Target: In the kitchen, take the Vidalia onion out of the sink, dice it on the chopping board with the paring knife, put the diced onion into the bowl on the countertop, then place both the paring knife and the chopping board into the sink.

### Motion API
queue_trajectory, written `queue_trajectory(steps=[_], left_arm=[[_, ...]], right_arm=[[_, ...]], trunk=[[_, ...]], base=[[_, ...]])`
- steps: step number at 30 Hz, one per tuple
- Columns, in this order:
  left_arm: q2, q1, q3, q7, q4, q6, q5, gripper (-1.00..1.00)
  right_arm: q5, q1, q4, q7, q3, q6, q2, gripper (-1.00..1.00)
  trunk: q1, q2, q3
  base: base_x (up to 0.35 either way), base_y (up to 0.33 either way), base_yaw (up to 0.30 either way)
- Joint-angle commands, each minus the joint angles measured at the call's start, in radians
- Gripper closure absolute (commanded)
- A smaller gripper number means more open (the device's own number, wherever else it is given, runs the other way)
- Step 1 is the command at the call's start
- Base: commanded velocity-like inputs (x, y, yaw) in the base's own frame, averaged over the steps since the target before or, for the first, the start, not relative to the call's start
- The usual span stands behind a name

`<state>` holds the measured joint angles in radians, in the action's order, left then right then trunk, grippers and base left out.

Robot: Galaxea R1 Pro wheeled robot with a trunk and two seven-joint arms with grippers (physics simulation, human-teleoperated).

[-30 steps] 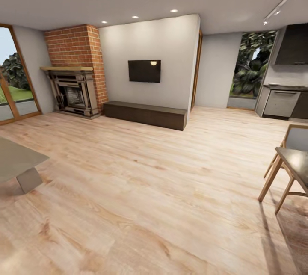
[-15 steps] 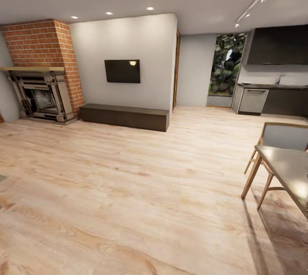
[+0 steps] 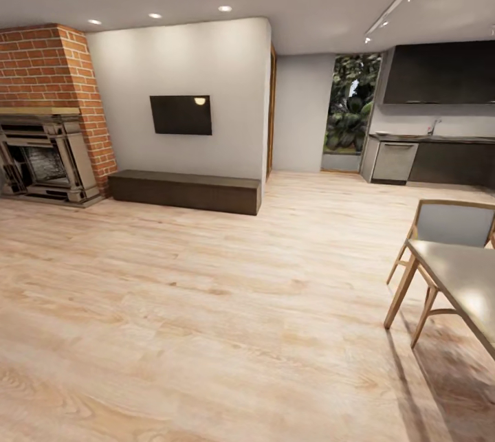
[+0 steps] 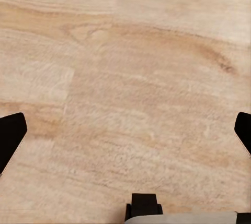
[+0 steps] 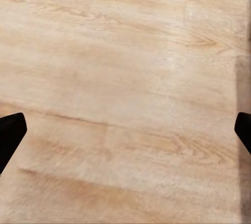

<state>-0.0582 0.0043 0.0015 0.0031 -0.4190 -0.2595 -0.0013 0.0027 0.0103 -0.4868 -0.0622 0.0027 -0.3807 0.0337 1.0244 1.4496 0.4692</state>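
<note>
Indoors, wood floor [image 3: 206, 304], wall television [image 3: 181, 115], distant countertop [image 3: 440, 139]

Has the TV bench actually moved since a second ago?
No. The bench sits under the wall TV as before; both slid left together, so the camera turned right.

Pale matt wood planks with visible grain cover the floor [image 3: 206, 304], rough red brick clads the chimney [image 3: 48, 71] at the upper left, the wall screen [image 3: 181, 115] is glossy black, the far countertop [image 3: 433, 138] at the right looks dark and smooth, and the chair [image 3: 447, 236] has a light wooden frame.
</note>
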Motion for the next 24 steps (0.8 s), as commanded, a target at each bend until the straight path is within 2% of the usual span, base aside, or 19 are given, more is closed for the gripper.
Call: queue_trajectory(steps=[1, 7, 24], left_arm=[[0.000, 0.000, 0.000, 0.000, -0.001, -0.001, 0.000, -1.00], [0.000, 0.000, 0.000, 0.000, -0.001, -0.001, 0.000, -1.00], [0.000, 0.000, 0.000, 0.000, -0.001, -0.002, 0.000, -1.00]], right_arm=[[0.000, 0.000, 0.001, -0.003, 0.000, -0.003, 0.000, -1.00], [0.000, 0.000, 0.001, -0.004, 0.000, -0.003, 0.000, -1.00], [0.000, 0.000, 0.001, -0.003, 0.000, -0.004, 0.000, -1.00]], trunk=[[0.001, 0.000, 0.001], [0.001, 0.000, 0.001], [0.001, 0.000, 0.001]], base=[[0.327, 0.000, -0.001], [0.327, 0.000, -0.101], [0.327, 0.000, -0.239]])
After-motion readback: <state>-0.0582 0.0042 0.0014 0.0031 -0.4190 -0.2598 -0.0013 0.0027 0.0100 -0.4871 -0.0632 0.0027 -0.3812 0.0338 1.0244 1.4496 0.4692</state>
